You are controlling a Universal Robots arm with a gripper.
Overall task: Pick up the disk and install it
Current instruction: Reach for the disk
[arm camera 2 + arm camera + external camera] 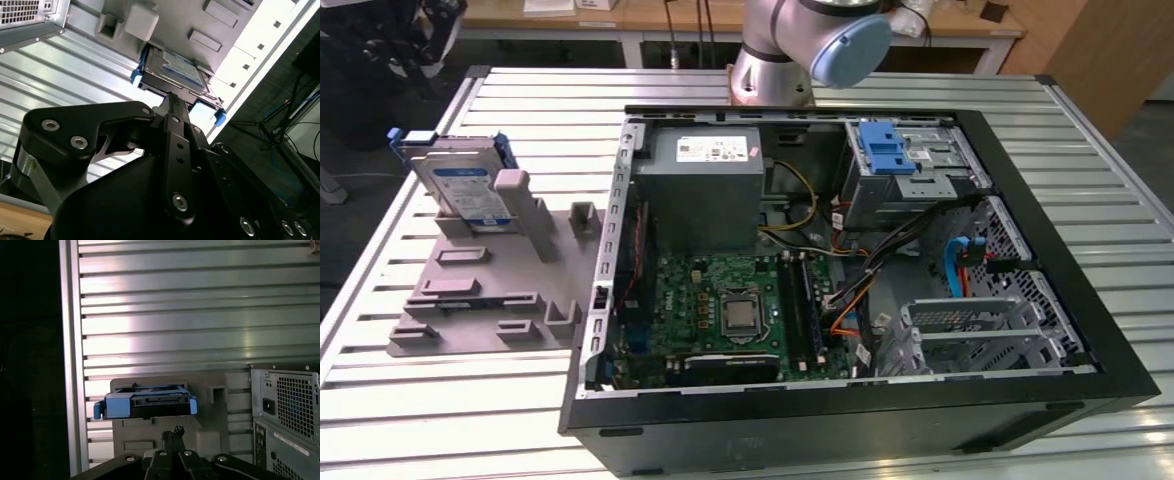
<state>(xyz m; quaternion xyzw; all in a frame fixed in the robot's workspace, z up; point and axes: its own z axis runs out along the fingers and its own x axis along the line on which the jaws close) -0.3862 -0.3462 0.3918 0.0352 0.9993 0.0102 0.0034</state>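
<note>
The disk (460,185) stands upright on its edge in a grey holder (480,290) at the exterior view's left, beside the open computer case (1067,330). It is silver with a blue-and-white label and a blue bracket. In the first wrist view the disk (145,404) shows edge-on, with my gripper (172,432) just short of it and clear of it. In the second wrist view the gripper (172,97) points at the disk (175,70). The fingers are pressed together and hold nothing.
Inside the case are a grey power supply box (700,190), the green motherboard (734,300), loose cables and a drive bay with a blue latch (887,150). The case's rear panel (287,410) stands beside the holder. The ribbed metal table (400,400) ends near the holder.
</note>
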